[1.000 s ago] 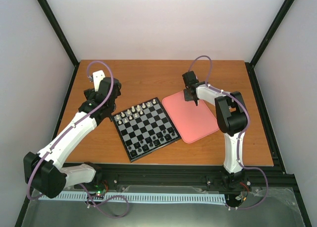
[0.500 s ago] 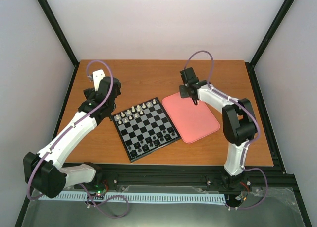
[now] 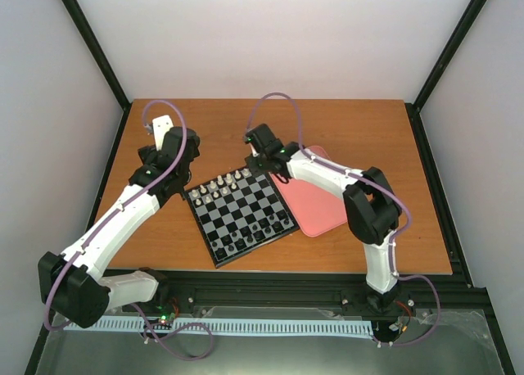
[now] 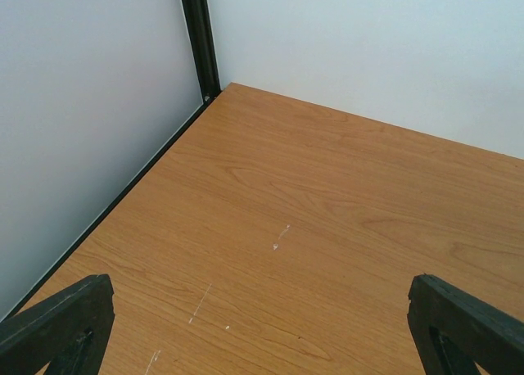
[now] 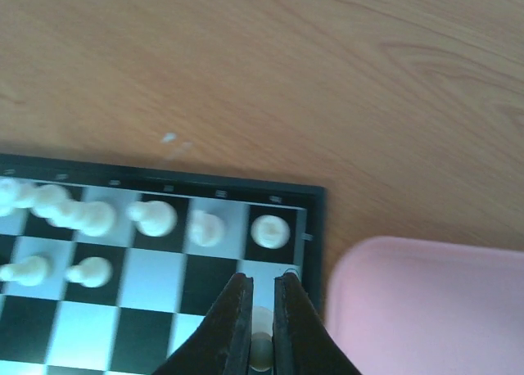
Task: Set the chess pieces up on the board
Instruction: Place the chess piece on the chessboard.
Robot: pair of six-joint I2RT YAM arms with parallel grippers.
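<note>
The right gripper (image 5: pixel 264 281) is poised over the far right corner of the board (image 5: pixel 164 181). Its fingers are clamped on a cream chess piece (image 5: pixel 260 346), glimpsed in the slit between them. The black frame edge is met just beyond at 12 o'clock, with bare table (image 5: pixel 246 64) past it. The pink tray (image 5: pixel 426 301) is crowded in at 4 o'clock. Other chess pieces (image 5: pixel 151 218) are ranged from 9 to 12 o'clock. The left gripper (image 4: pixel 258 285) is seen with fingers wide apart over open table, and the walls (image 4: pixel 82 105) are found at 10 o'clock.
</note>
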